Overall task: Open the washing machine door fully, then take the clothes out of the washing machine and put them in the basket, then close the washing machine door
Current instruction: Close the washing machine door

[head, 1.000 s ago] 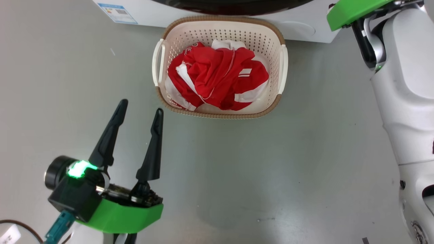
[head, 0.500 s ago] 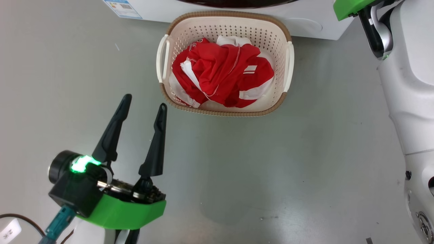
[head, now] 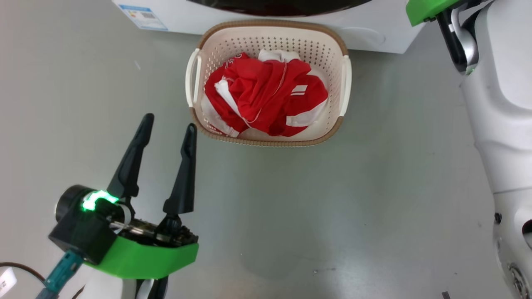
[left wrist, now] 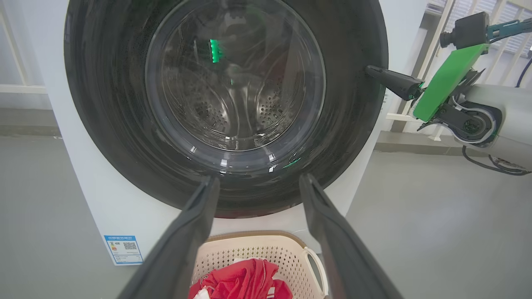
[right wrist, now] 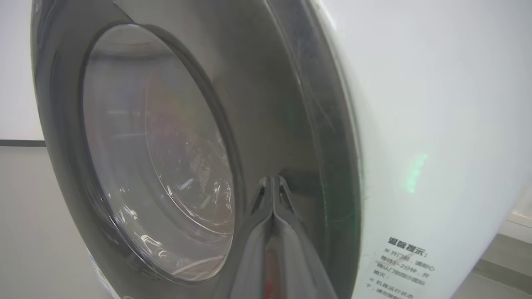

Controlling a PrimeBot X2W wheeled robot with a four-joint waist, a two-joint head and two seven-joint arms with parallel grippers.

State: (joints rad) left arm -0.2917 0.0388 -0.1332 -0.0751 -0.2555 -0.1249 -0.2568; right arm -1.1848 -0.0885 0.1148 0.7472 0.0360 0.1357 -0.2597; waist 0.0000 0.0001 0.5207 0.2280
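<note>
- A bare test room staged as a laundry corner (more lab than home).
- A big white boxy front-loading washing machine [left wrist: 104,199] stands alone on a smooth plain grey floor [head: 332,199].
- Beside it are a blank white wall [right wrist: 16,62] and pale upright bars [left wrist: 436,41].

A smooth grey floor [head: 332,199] lies all round, with white railing bars [left wrist: 435,41] standing at its far edge
</note>
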